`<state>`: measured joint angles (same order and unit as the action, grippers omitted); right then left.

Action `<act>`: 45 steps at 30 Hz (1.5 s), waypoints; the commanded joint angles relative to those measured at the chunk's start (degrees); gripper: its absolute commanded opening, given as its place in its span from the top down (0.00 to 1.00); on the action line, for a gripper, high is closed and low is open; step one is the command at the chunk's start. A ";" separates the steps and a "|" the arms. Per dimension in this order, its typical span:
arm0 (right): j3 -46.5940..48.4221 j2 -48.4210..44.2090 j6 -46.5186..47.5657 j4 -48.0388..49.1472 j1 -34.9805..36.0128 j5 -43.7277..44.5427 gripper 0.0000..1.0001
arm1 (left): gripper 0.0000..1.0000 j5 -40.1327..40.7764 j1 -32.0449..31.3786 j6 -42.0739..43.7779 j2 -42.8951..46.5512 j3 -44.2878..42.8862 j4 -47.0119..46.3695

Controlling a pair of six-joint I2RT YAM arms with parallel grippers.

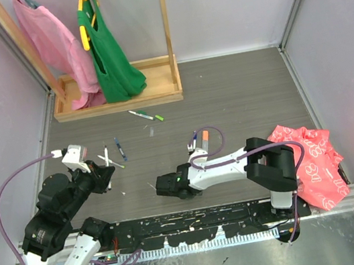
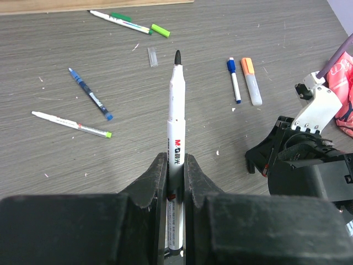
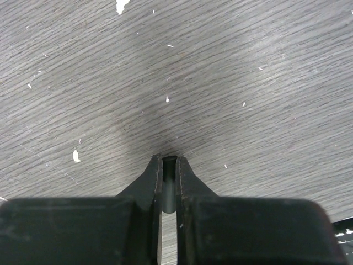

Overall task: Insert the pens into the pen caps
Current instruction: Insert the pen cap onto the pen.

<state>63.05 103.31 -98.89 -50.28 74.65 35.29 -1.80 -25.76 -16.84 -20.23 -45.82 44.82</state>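
My left gripper [image 2: 176,163] is shut on a white pen [image 2: 176,105] whose bare black tip points away from me, above the table. My right gripper [image 3: 169,161] is low on the tabletop, shut on a small black pen cap [image 3: 169,187] that lies lengthwise between its fingers. In the top view the right gripper [image 1: 161,188] sits near the front middle and the left gripper [image 1: 104,175] is to its left. More pens lie on the table: a green one [image 2: 118,22], a blue one [image 2: 91,94] and a white one with a light green end [image 2: 71,124].
A light green cap [image 2: 160,30] lies by the green pen. A blue-capped pen [image 2: 234,80] and an orange-capped one [image 2: 251,81] lie side by side. A wooden rack [image 1: 117,101] with pink and green clothes stands at the back, and a red cloth [image 1: 310,158] lies at the right.
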 commanded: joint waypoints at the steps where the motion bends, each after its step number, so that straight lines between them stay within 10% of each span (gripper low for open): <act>1: -1.21 -2.40 2.83 1.54 -0.30 1.36 0.99 | 1.00 -0.47 0.16 1.00 0.71 -0.01 -2.33; 17: -15.56 -31.58 43.41 32.96 -2.65 4.36 1.00 | 1.00 -0.97 0.18 1.05 0.29 -0.51 -2.23; 33: -19.85 -48.29 70.85 42.33 -5.86 2.36 1.00 | 1.00 -5.29 0.21 -3.75 -4.47 -5.06 -3.64; 45: -24.39 -53.29 72.81 49.89 -30.96 -29.94 1.00 | 1.00 -11.36 0.05 -14.23 -7.67 -1.85 -8.57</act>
<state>39.09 51.59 -27.57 -6.57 48.95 19.70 -10.13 -25.76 -27.00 -28.23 -49.10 41.95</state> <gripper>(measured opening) 0.141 0.113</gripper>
